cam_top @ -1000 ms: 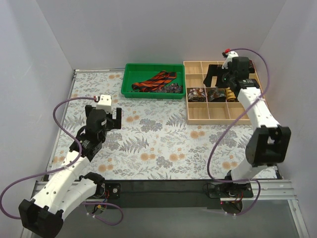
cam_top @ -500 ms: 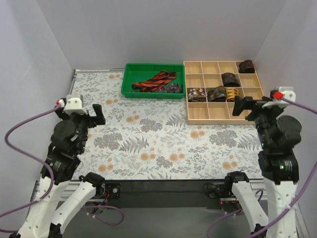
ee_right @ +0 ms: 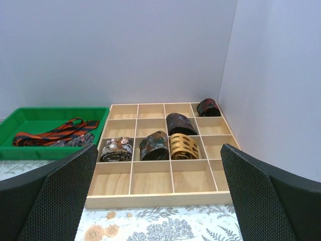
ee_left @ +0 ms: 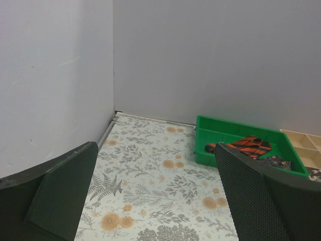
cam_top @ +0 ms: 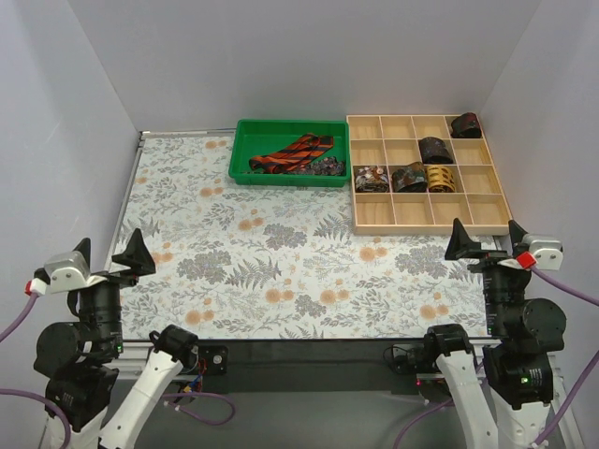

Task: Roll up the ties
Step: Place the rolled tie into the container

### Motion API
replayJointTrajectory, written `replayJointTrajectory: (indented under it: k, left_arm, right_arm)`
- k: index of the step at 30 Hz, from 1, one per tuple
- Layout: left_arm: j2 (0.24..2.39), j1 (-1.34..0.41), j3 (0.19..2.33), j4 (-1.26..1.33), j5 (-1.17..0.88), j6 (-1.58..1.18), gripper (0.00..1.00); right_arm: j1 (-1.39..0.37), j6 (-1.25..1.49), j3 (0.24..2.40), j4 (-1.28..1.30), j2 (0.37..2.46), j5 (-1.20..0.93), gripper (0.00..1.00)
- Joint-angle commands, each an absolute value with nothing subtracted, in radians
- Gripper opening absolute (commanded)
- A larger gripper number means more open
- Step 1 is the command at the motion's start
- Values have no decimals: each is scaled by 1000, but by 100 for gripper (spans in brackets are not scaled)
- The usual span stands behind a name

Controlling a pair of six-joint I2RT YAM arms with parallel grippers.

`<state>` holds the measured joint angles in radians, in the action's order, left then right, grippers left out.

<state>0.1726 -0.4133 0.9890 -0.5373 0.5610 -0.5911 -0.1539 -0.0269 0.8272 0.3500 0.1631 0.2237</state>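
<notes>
1. The left arm (cam_top: 94, 313) stands folded in the lower left corner of the top view. Its wrist is raised and the left tool (cam_top: 109, 253) looks across the table (cam_top: 281, 271).
2. This tool is wide open. In the left wrist view its fingers (ee_left: 60, 191) sit at the two lower corners, and the table, the wall and part of the green tray show between them.
3. The right arm (cam_top: 524, 327) has the same pose in the lower right corner. The right tool (cam_top: 489, 238) is also spread wide and grips nothing.
4. A red-black striped tie (cam_top: 295, 152) lies loose in the green tray (cam_top: 285, 180) at the upper middle, and a dark tie (cam_top: 328, 166) is just beside it.
5. Five rolled ties sit in the wooden box (cam_top: 412, 213) at the upper right:
   - one (cam_top: 465, 124) in the far right corner compartment;
   - one (cam_top: 433, 150) in the second row;
   - three (cam_top: 408, 177) side by side in the third row.
</notes>
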Motion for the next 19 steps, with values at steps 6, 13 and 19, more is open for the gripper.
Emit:
replayJointTrajectory:
  k: [6, 13, 19]
  left_arm:
    - [115, -408, 856, -529, 617, -614, 96]
    - [124, -407, 796, -457, 620, -624, 96]
    - [138, -408, 736, -374, 609, -626, 96]
  right_arm:
    - [-184, -77, 752, 222, 107, 238, 98]
    - [-190, -89, 721, 176, 103, 216, 99]
    - [-198, -112, 713, 155, 106, 198, 98]
